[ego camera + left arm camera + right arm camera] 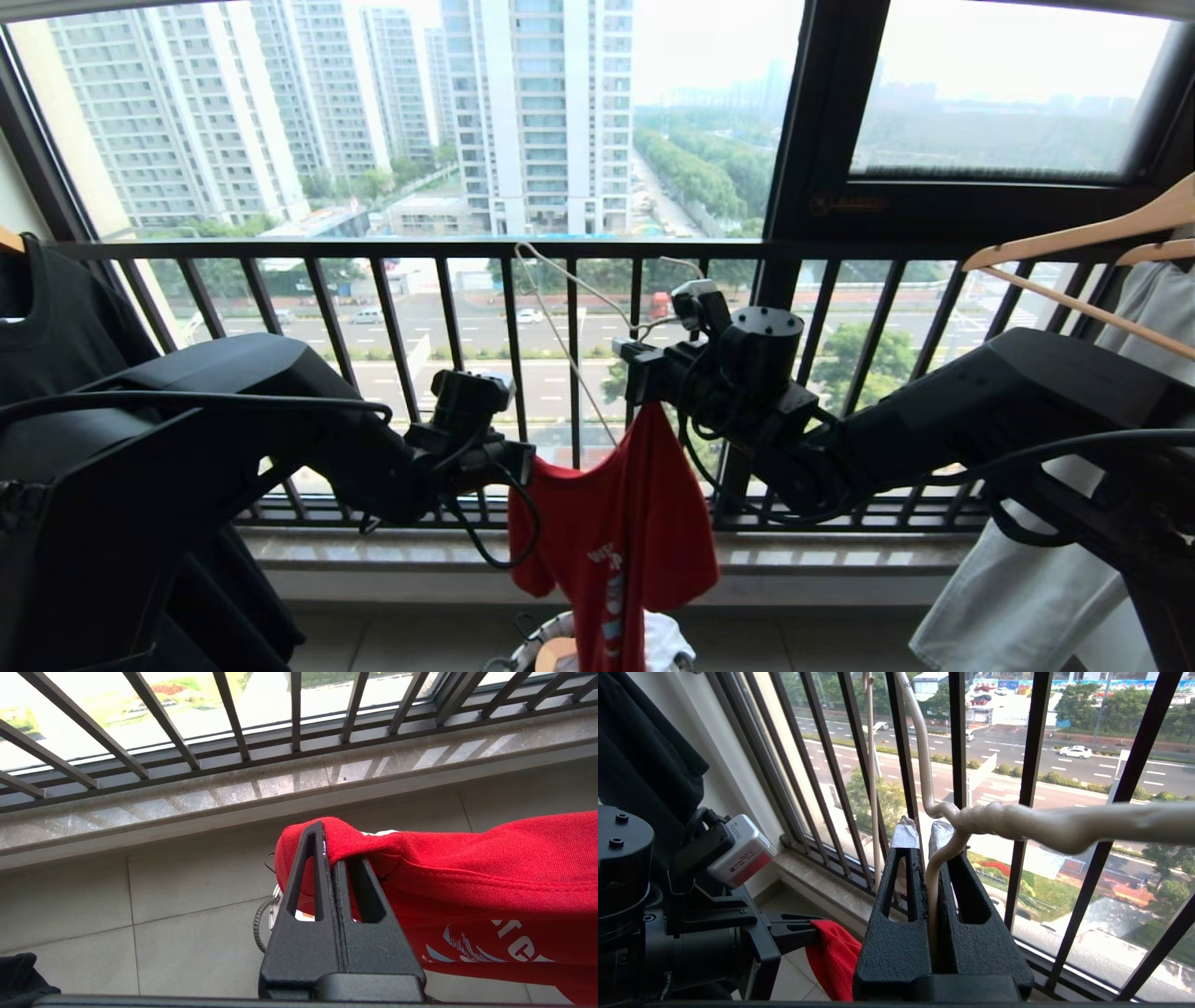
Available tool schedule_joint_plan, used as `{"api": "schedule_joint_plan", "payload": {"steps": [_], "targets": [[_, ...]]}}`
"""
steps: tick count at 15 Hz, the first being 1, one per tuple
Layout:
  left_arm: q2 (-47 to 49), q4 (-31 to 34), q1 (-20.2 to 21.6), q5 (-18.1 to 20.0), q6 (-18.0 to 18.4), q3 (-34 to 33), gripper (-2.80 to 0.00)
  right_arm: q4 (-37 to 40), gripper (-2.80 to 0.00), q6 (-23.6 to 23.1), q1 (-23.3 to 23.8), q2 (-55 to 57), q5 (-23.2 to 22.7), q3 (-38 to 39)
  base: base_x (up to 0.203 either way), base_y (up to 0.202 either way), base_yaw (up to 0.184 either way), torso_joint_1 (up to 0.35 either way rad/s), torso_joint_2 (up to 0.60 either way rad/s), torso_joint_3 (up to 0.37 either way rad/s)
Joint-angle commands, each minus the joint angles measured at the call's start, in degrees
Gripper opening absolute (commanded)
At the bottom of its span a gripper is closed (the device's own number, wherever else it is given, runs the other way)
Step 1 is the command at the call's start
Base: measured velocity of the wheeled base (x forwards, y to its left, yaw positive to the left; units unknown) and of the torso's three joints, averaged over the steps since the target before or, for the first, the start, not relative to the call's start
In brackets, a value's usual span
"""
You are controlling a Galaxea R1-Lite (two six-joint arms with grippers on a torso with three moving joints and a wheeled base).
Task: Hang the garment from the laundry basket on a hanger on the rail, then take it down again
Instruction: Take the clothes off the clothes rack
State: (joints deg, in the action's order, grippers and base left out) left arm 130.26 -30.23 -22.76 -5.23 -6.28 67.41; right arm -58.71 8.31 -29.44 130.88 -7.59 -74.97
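At far left in the head view hangs a black T-shirt (56, 336), no part of this job. Next comes the left gripper (329, 851), its jaws pressed together on a fold of the garment (621, 532) at the collar or shoulder edge, as the left wrist view shows. The red shirt droops from that pinch in front of the window railing (373, 250), its hem hanging over the laundry basket (532, 644) on the floor. It looks light, limp and not slippery, so it should sag wherever it is unsupported; holding it by the seamed neckline seems the sound choice (a grip on loose cloth would likely stretch).

Further right, the right gripper (924, 833) is clamped on the hanger (560, 327) just under the twisted neck of its wire, and a part of the shirt hangs at that gripper too. The wire looks thin and springy, so the stiff neck is the best hold. Wooden hangers (1074, 252) and a pale garment (1027, 579) sit far right. The rail is not in view.
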Motion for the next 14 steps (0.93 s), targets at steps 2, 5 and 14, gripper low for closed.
{"api": "schedule_joint_plan", "payload": {"steps": [2, 5, 14], "targets": [[0.21, -0.18, 1.12, -0.04, 0.51, 0.17, -2.8, -0.78, -2.8, 0.12, -0.18, 3.09, 0.1, -1.79, 0.0, 0.0, 0.0, 0.0, 0.0, 0.0], [-0.8, -0.26, 2.82, -0.04, 1.0, 0.44, -2.8, -0.79, -2.8, 0.12, -0.35, 3.52, 0.12, -2.11, 0.0, 0.0, 0.0, 0.0, 0.0, 0.0], [-0.01, -0.18, 3.33, -0.51, 2.48, 1.02, 0.0, -0.97, -2.8, 0.12, -0.44, 5.05, 0.21, -2.77, 0.0, 0.0, 0.0, 0.0, 0.0, 0.0]]}}
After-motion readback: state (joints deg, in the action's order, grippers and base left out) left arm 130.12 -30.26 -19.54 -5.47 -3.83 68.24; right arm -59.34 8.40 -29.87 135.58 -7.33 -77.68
